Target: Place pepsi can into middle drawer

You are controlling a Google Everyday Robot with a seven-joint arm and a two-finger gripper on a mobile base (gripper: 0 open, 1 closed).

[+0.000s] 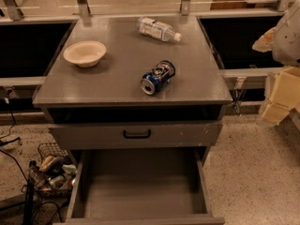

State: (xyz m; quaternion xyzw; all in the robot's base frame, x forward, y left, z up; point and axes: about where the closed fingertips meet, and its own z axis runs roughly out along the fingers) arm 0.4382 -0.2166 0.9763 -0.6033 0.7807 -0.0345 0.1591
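Basket point(52, 165): on the floor, low and left of the can.
Bowl point(85, 53): left of the can.
Middle drawer point(140, 191): pulled open, below the can.
Can point(158, 77): on its side on the surface point(112, 81).
Bottle point(158, 29): lying behind the can.
Tool point(281, 95): far right of the can, off the surface; its grip is open.

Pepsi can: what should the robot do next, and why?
Probably bring the pincer over the pepsi can: it lies on its side on the cabinet top, the pincer hangs beyond the cabinet's right edge, and the middle drawer stands open.
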